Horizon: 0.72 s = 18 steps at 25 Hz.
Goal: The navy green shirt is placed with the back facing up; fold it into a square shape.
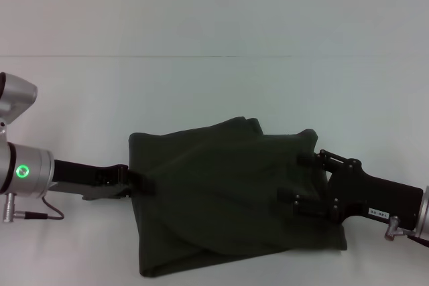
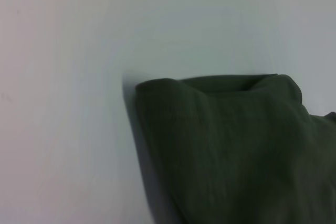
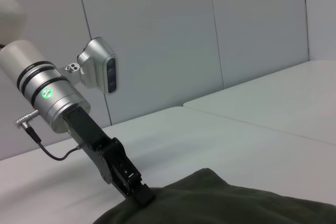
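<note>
A: Lying mid-tabletop [image 1: 214, 92], the navy green shirt [image 1: 228, 199] runs sideways between both arms.

B: Left gripper [image 1: 139, 182] fingers closing on its left edge; right gripper [image 1: 303, 182] fingers hover open above the right.

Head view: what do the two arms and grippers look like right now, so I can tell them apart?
Both have silver cylindrical wrists and black, blocky grippers. The left gripper has a wrist ring with a green light, plus a thin grey cable looping below. The right gripper carries a small white label on its black housing.
</note>
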Each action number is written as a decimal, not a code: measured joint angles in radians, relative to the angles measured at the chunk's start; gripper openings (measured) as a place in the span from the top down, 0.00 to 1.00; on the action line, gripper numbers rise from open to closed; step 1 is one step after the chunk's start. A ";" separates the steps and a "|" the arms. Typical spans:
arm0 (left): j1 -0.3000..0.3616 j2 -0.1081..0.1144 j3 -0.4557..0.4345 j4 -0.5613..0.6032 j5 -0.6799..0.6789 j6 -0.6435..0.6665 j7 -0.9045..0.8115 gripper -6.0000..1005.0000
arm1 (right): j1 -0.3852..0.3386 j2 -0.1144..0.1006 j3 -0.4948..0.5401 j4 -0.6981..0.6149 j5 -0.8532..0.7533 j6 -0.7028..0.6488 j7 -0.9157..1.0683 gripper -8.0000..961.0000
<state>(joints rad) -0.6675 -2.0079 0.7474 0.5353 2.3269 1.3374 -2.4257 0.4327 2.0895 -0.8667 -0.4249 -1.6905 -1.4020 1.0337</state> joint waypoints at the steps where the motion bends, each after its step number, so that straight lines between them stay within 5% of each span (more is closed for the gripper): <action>1: 0.001 0.000 -0.003 0.000 -0.001 -0.001 0.007 0.47 | 0.000 0.000 0.000 0.000 0.000 0.000 0.000 0.07; 7: 0.001 -0.004 -0.008 0.000 -0.003 -0.019 0.034 0.61 | 0.000 0.001 0.000 0.000 0.000 -0.001 0.000 0.07; 10: 0.001 -0.005 -0.008 0.000 -0.004 -0.036 0.042 0.84 | 0.000 0.001 0.000 0.000 0.001 -0.001 0.000 0.07; 18: 0.001 0.009 -0.011 0.004 -0.006 -0.101 0.044 0.90 | 0.011 0.003 0.012 0.000 0.002 -0.002 0.000 0.07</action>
<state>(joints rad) -0.6663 -1.9993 0.7363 0.5394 2.3208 1.2363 -2.3820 0.4432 2.0922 -0.8544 -0.4249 -1.6887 -1.4036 1.0339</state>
